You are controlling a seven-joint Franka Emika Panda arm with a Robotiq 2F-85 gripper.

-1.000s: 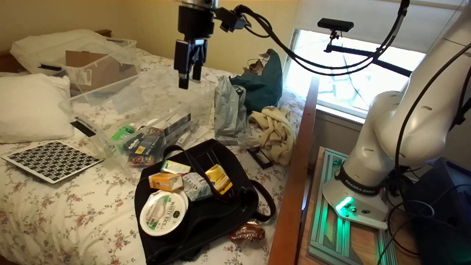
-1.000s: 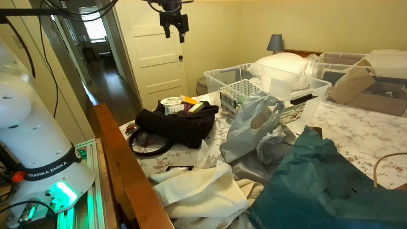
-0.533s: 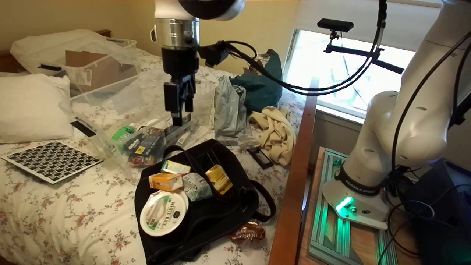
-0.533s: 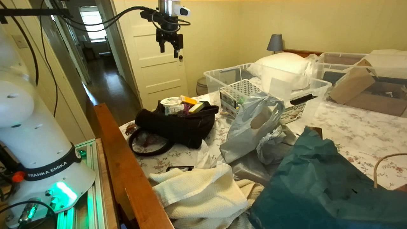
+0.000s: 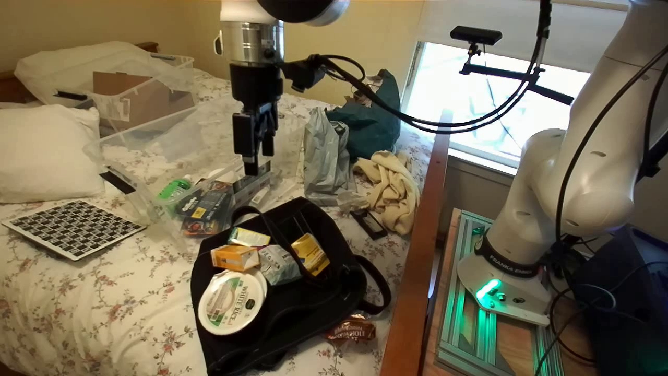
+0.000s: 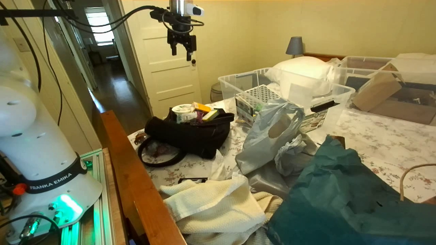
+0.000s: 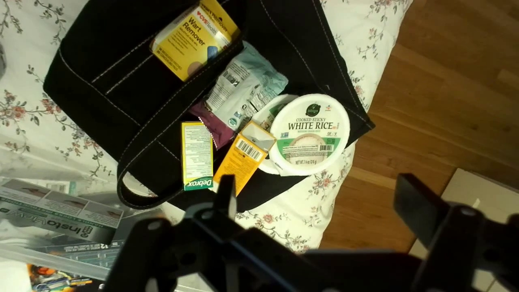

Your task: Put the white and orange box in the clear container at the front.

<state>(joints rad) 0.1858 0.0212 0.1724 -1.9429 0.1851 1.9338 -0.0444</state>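
Observation:
The white and orange box lies tilted on the black bag on the bed. It also shows in an exterior view and in the wrist view, its white end up beside the rice tub. My gripper points down, high above the bed beyond the bag; it also shows in an exterior view. In the wrist view my gripper is open and empty; its left finger overlaps the box's lower end. No small low clear tub shows. A large clear bin holds several packages.
A white rice tub, Wart Remover box, Debrox box and pouch crowd the bag. Grey plastic bag, teal bag and cream towel lie nearby. Another clear bin holds brown cardboard.
Over the second my gripper has come down and shifted left in an exterior view; since the half-second frame it has risen very slightly. It stays open. The box and bag have not moved.

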